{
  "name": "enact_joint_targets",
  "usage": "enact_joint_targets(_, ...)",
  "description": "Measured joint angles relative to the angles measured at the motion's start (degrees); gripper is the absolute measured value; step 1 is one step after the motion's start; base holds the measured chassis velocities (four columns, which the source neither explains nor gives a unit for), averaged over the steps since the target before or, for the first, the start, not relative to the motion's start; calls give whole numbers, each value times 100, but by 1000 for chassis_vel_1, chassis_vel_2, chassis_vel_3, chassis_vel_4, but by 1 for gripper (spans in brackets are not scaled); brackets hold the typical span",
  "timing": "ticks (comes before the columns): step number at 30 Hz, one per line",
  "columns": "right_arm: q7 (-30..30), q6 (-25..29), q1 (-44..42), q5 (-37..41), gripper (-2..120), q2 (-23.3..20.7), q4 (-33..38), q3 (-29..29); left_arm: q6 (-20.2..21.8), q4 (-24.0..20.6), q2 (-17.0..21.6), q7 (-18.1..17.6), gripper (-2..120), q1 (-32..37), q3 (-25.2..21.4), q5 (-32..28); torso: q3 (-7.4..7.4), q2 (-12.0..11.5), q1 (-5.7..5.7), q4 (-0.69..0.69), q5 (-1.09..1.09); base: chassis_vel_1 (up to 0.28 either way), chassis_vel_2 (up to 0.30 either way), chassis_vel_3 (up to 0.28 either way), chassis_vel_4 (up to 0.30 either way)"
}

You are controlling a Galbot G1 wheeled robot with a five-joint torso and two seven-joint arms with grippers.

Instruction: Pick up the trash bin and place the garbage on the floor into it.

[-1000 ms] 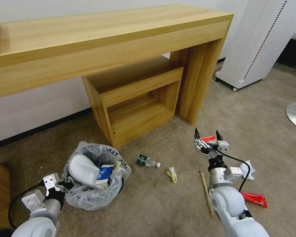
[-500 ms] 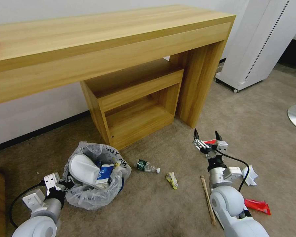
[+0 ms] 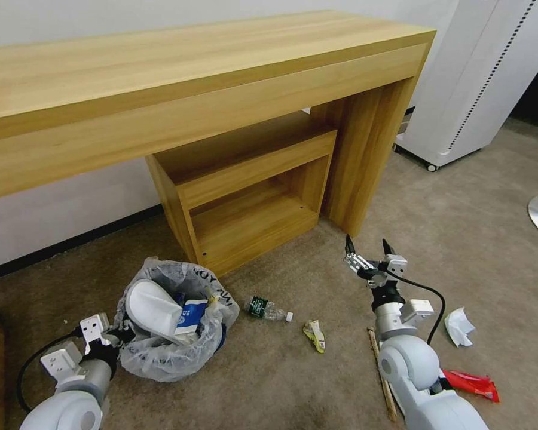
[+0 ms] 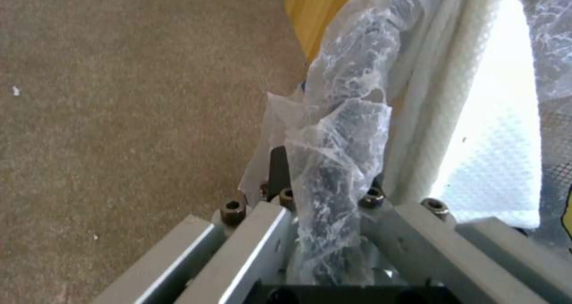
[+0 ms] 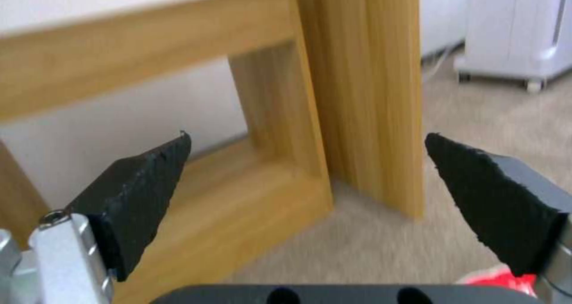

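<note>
Blue-bodied under its clear wrinkly liner, the trash bin sits on the floor at about eight o'clock in your head view, already holding a white slipper and a blue-and-white paper scrap. Your left tool is clenched on the bin's bag-wrapped rim, as the left wrist view confirms. Your right tool hovers released and empty at about four o'clock, jaws spread wide, just in front of the wooden counter. By my judgement you are roughly midway: the bin is gripped and partly filled, but garbage is left on the carpet. Between the two arms lie the clear bottle with its green label and a yellowish wrapper. Beside the right arm lie the wooden stick, a white paper scrap and a red wrapper.
</note>
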Motion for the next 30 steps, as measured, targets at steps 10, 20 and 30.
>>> enact_joint_targets(10, 863, -2077, 120, 1482, 100, -614, 192, -390, 9, 8, -8, 0, 0, -11, 12, 22, 0, 0, 0, -1, 0, 0, 0, 0, 0)
enact_joint_targets(20, 1517, -3569, 859, 2505, 100, -1058, -394, -1247, -39, -44, -121, 27, 0, 19, 6, 87, 0, 0, 0, 0, 0, 0, 0, 0, 0)
enact_joint_targets(30, 1510, -3924, 1559, 2587, 100, -1175, -1348, -2409, -94, -111, -241, 30, 0, 42, -15, 150, 0, 0, 0, 0, 0, 0, 0, 0, 0)
